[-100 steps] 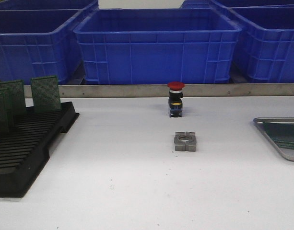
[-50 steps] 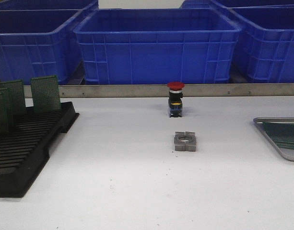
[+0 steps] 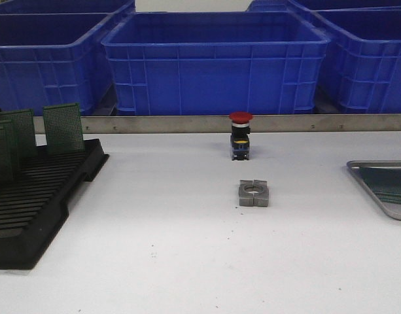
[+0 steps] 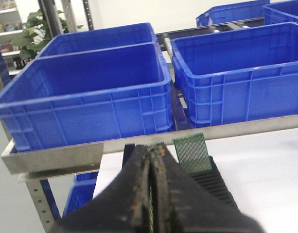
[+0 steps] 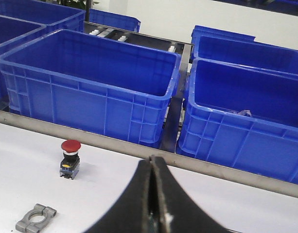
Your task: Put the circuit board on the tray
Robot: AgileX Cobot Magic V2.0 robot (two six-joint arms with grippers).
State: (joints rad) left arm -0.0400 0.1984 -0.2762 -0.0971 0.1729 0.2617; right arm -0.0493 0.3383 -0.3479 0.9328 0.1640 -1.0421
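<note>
Green circuit boards (image 3: pixel 63 127) stand upright in the black slotted rack (image 3: pixel 36 196) at the table's left. The silver-grey tray (image 3: pixel 383 163) lies at the right edge, cut off by the frame. Its floor looks dark greenish, and I cannot tell whether a board lies in it. Neither gripper shows in the front view. My left gripper (image 4: pixel 151 148) is shut, with one board (image 4: pixel 191 153) and the rack (image 4: pixel 214 182) just beyond its tips. A thin green streak shows in its slit. My right gripper (image 5: pixel 152 158) is shut above bare table.
A red-capped push button (image 3: pixel 240 135) stands mid-table, also in the right wrist view (image 5: pixel 70 158). A grey metal clamp block (image 3: pixel 254 193) lies in front of it, also in the right wrist view (image 5: pixel 36 218). Big blue bins (image 3: pixel 213 62) line a metal rail (image 3: pixel 187 123) at the back.
The tray's floor looks a little paler than before. Nothing else on the table has visibly moved.
</note>
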